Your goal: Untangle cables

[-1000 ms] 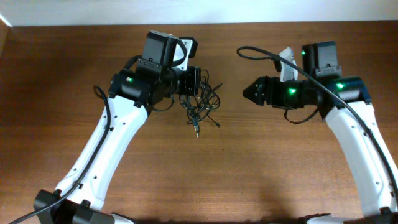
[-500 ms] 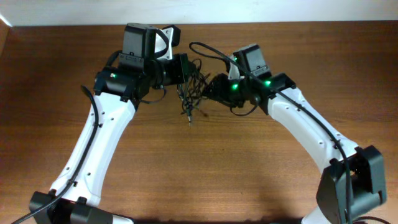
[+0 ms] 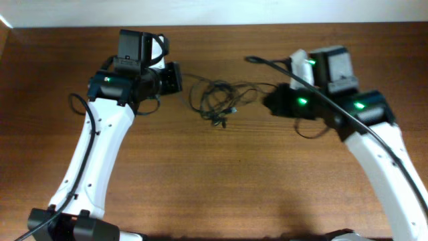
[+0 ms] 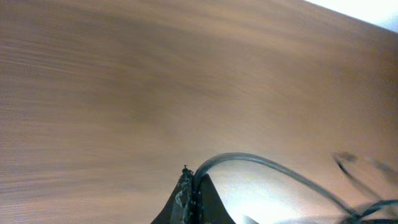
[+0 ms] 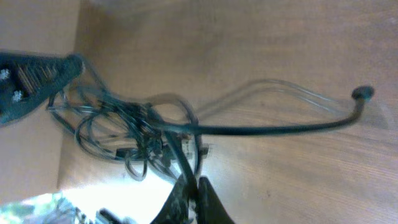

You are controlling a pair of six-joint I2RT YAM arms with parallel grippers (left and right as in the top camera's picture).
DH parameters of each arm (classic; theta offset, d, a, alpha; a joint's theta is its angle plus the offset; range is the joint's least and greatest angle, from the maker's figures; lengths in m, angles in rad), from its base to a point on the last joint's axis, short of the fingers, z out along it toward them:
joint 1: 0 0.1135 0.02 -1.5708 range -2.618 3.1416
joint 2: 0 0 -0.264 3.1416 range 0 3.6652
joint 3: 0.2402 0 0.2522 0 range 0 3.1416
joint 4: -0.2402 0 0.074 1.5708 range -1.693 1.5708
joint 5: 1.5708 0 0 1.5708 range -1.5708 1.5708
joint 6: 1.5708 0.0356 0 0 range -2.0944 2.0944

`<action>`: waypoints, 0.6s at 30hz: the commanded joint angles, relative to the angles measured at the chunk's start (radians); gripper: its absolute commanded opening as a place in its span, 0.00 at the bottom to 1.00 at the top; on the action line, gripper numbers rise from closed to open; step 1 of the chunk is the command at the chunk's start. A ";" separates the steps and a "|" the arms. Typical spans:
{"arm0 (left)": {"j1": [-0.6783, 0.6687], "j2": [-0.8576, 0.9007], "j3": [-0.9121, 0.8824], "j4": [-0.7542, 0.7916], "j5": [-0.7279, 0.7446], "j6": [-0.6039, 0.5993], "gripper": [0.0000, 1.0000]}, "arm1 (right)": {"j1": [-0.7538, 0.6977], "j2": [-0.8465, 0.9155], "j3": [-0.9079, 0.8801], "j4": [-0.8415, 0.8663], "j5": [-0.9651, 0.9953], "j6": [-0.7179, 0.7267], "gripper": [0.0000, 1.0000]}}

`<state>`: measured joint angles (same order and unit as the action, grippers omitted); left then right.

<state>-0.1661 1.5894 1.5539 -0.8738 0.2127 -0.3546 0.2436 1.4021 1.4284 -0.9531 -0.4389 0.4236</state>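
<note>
Cables point(image 3: 215, 104) are tangled above the desk point(image 3: 221, 181), one strand pinched by the left fingers point(image 4: 180, 208), another by the right fingers point(image 5: 180, 205). Pulling apart seems the step in hand; next, they likely need releasing.

The left arm point(image 3: 92, 154) and right arm point(image 3: 384, 167) have white links; black joint housings point(image 3: 127, 87) with green lights point(image 3: 302, 102); thick black cables point(image 3: 267, 63) alongside.
</note>
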 commanded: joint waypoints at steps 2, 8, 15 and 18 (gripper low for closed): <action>0.072 -0.011 0.014 -0.014 -0.444 0.043 0.00 | -0.180 -0.120 -0.003 -0.102 0.108 -0.078 0.04; 0.071 -0.011 0.014 0.032 -0.073 0.104 0.00 | -0.241 -0.130 -0.003 -0.136 0.019 -0.110 0.05; 0.043 -0.011 0.014 0.109 0.419 0.001 0.00 | -0.001 0.054 -0.003 0.098 -0.137 0.030 0.91; 0.040 -0.011 0.014 0.118 0.421 -0.038 0.00 | 0.080 0.177 -0.003 0.234 -0.137 0.174 0.87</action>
<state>-0.1249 1.5894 1.5543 -0.7631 0.5968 -0.3408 0.2840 1.5227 1.4239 -0.7620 -0.5602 0.4858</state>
